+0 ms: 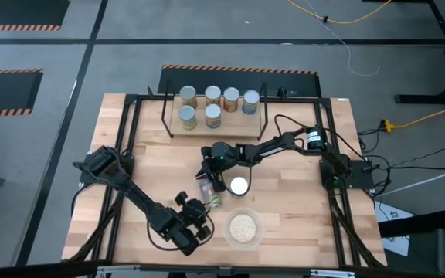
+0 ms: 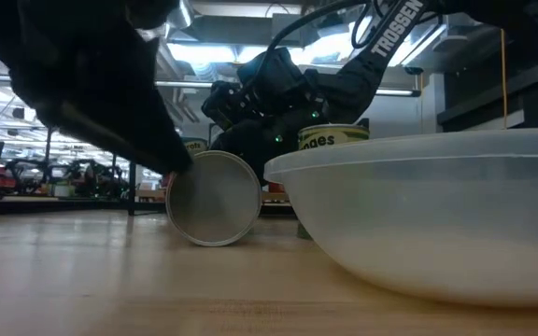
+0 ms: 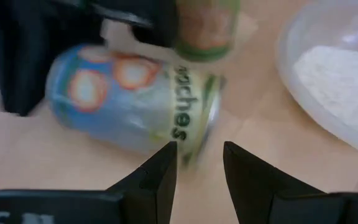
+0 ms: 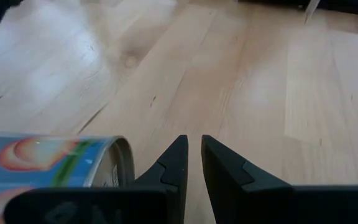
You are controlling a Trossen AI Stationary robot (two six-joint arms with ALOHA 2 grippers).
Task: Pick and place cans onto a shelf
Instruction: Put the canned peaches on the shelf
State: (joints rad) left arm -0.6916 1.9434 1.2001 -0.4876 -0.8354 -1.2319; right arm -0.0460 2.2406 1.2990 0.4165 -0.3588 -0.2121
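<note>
Lying on its side on the desk, a blue-labelled can (image 1: pixel 206 188) sits just beside the clear bowl of pale grains (image 1: pixel 243 228), on the bowl's shelf-facing side, with an upright can (image 1: pixel 239 185) close by it. Six cans (image 1: pixel 214 106) already stand on the shelf (image 1: pixel 207 130), well away from the bowl at the desk's far edge, four in the back row and two in front, so two places there look open for the pair near the bowl. The left end effector (image 3: pixel 196 171) hovers over the fallen can from the bowl's left side, its fingers a little spread and holding nothing; the opening looks too narrow for the can's body, which suggests it is lined up on the rim or must widen before a grasp. The right end effector (image 4: pixel 191 163) hangs low at the can's other end, fingers nearly pressed together and empty, seemingly placed to stop the tin rolling away from the bowl.
</note>
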